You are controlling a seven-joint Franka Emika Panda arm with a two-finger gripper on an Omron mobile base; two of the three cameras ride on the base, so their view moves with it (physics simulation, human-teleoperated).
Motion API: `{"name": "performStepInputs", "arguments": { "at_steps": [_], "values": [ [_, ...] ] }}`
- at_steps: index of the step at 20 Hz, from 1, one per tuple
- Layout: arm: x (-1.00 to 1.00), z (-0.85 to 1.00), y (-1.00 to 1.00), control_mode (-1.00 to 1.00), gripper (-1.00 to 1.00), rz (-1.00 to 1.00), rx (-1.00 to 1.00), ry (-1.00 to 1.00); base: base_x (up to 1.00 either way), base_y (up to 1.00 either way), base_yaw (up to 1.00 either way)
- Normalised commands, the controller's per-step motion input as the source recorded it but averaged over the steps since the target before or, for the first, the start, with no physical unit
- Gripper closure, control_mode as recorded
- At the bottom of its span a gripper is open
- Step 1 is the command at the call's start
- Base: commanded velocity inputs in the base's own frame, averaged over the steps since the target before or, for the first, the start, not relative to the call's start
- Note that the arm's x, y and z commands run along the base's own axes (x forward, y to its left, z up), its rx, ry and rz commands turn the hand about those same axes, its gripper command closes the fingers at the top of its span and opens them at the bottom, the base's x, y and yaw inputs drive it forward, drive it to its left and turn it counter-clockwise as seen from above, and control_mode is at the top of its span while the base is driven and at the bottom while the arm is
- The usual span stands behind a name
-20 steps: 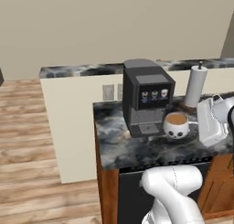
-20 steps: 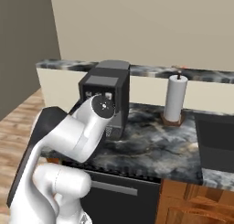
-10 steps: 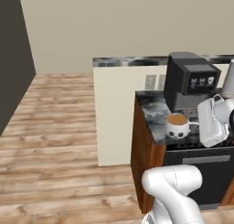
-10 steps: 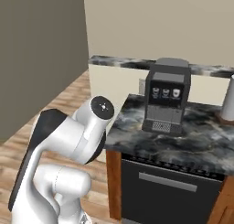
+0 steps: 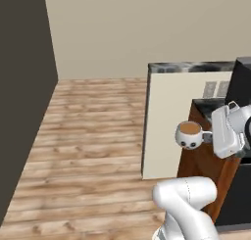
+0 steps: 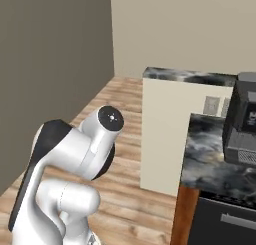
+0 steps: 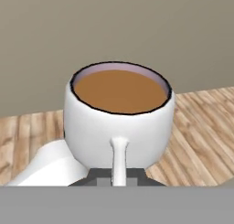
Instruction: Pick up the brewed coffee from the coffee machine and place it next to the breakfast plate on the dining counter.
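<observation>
Claw [image 5: 208, 136] hidden — grips mug [image 5: 189, 134] handle.

kitchen, marble counter [image 6: 210, 159], coffee machine [image 6: 243, 121]

brewed coffee [image 5: 190, 135] | white dotted mug, upright, full | above wooden floor

white dotted mug [image 5: 189, 134], black-grey marbled counter [image 6: 210, 161]
</observation>
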Motion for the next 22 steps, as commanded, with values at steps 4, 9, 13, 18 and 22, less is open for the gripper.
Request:
{"name": "performStepInputs", "arguments": {
  "at_steps": [4, 9, 13, 18, 22],
  "values": [
    [0.00, 0.00, 0.00, 1.00, 1.00, 0.00, 0.00, 0.00, 0.97, 0.96, -0.10],
    [0.00, 0.00, 0.00, 1.00, 1.00, 0.00, 0.00, 0.00, 1.00, 0.73, -0.22],
    [0.00, 0.00, 0.00, 1.00, 1.00, 0.00, 0.00, 0.00, 1.00, 0.50, -0.36],
    [0.00, 0.00, 0.00, 1.00, 1.00, 0.00, 0.00, 0.00, 1.00, 0.43, -0.44],
    [0.00, 0.00, 0.00, 1.00, 1.00, 0.00, 0.00, 0.00, 1.00, 0.44, -0.47]
  ]
}}
